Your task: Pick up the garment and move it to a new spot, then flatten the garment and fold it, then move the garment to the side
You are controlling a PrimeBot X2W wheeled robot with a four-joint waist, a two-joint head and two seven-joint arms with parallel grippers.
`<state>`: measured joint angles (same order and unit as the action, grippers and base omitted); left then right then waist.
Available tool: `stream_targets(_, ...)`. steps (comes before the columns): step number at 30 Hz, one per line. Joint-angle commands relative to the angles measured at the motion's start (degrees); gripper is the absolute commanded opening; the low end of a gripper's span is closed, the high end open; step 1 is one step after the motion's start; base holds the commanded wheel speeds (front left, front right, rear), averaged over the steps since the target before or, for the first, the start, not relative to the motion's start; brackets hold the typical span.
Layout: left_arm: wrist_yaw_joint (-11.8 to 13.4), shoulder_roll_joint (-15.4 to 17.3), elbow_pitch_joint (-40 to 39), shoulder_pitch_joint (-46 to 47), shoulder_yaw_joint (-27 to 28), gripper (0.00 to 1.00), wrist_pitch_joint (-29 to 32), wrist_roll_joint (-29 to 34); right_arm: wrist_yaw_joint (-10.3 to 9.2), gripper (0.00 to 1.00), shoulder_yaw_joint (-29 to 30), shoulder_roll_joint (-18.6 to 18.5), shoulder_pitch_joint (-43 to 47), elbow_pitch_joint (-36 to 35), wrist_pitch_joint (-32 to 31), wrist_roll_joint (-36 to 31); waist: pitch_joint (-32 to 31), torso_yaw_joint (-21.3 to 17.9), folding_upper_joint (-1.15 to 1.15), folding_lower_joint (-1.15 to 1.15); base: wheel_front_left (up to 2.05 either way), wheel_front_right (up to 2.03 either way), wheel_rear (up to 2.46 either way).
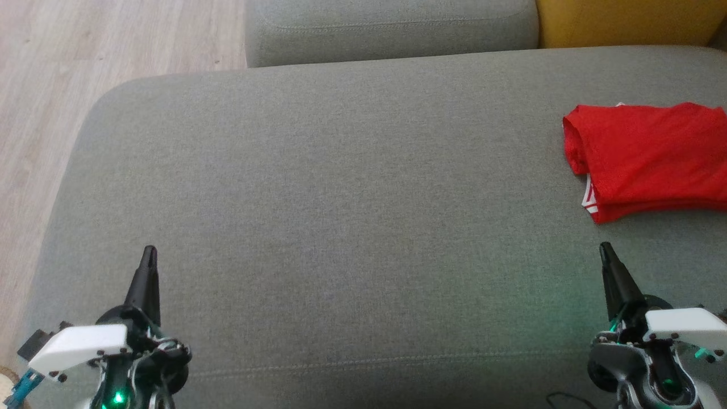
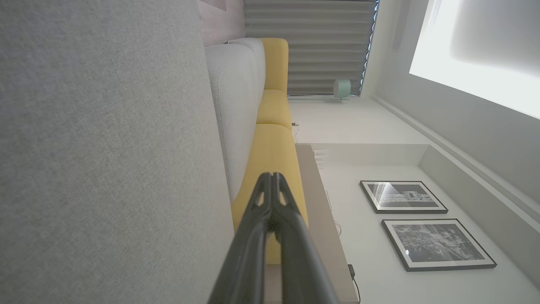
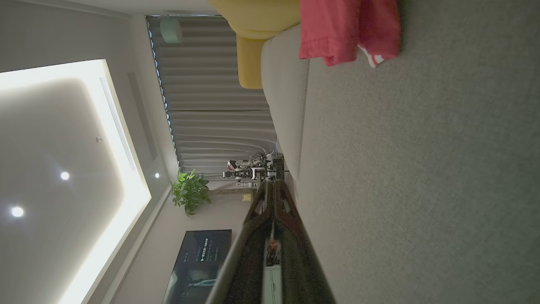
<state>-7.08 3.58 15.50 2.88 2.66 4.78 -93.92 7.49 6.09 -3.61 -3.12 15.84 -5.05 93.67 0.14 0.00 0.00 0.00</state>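
The garment (image 1: 650,159) is red with white trim, folded into a compact stack at the right edge of the grey cushion (image 1: 341,187), partly cut off by the frame edge. In the right wrist view the garment (image 3: 348,29) lies at the top. My left gripper (image 1: 149,253) hovers near the cushion's front left, shut and empty; its fingers meet in the left wrist view (image 2: 272,177). At the front right, my right gripper (image 1: 605,248) sits just short of the garment, shut with nothing held; its tips are closed together in the right wrist view (image 3: 272,183).
A second grey cushion (image 1: 392,28) and a yellow cushion (image 1: 625,20) lie behind. Wooden floor (image 1: 85,51) is off the cushion's left edge. The right wrist view shows a plant (image 3: 192,192) and a screen (image 3: 198,261) on the far wall.
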Motion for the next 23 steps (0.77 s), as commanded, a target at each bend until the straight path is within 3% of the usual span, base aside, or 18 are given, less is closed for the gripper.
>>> stream_targets(1, -0.4, 0.6, -1.5, 3.3, 2.1, 0.00, 0.3, 0.3, 0.00, 0.00, -0.9, -0.3, -3.0, -1.8, -0.4, -0.4, 0.0, 0.0, 0.00, 0.00, 0.00, 0.00, 0.00)
stream_targets(23, -0.4, 0.3, -1.4, 3.3, 2.5, 0.00, 0.6, 0.6, 0.00, 0.00, -0.6, 0.0, -3.1, -1.8, -0.6, -0.6, 0.0, 0.0, 0.00, 0.00, 0.00, 0.00, 0.00)
